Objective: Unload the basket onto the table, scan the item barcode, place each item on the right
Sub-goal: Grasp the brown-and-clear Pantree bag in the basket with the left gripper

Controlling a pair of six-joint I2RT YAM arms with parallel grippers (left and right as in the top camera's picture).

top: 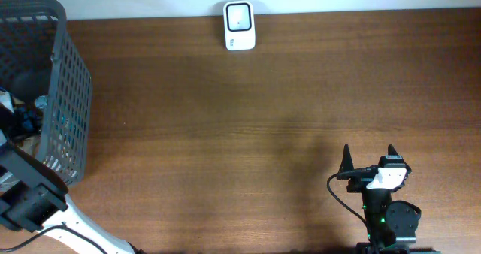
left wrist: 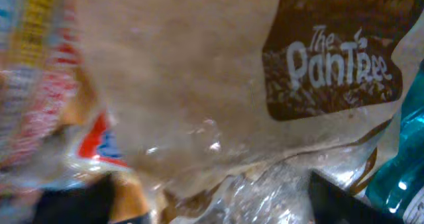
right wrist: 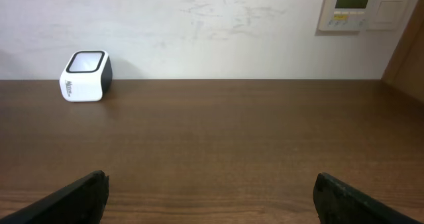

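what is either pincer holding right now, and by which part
Nothing. The right pincer is open over the table; left pincer is open, close to a brown bag, not closed on it.

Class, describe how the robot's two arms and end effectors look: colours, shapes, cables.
Right arm: black, with a white block behind the end effector, whose two fingers are black and pointed; a black cable loops beside it. Left arm: black casing, white link.
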